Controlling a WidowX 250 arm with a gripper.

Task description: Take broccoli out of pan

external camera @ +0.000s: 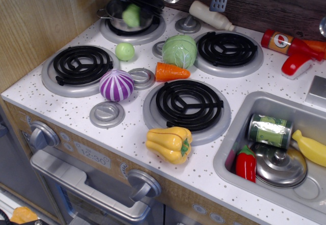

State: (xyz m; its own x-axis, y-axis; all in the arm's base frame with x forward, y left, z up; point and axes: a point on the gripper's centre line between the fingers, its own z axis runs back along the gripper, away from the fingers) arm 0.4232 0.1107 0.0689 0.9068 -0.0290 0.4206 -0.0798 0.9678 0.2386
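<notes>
The broccoli [131,15] is a small pale-green lump, blurred, hanging just under my black gripper [133,7] at the top of the view. It is over the pan [148,24], a small shiny steel pot on the back-left burner, whose left handle and rim show beside the gripper. The gripper seems shut on the broccoli, holding it at about rim height. The gripper's body hides most of the pan's inside.
A smooth green ball [125,51], a cabbage [179,51], a carrot [170,72], a purple onion [116,85] and a yellow pepper [169,144] lie on the stovetop. The sink [239,118] holds a can, a red pepper, a lid and a banana. A wooden wall stands at the left.
</notes>
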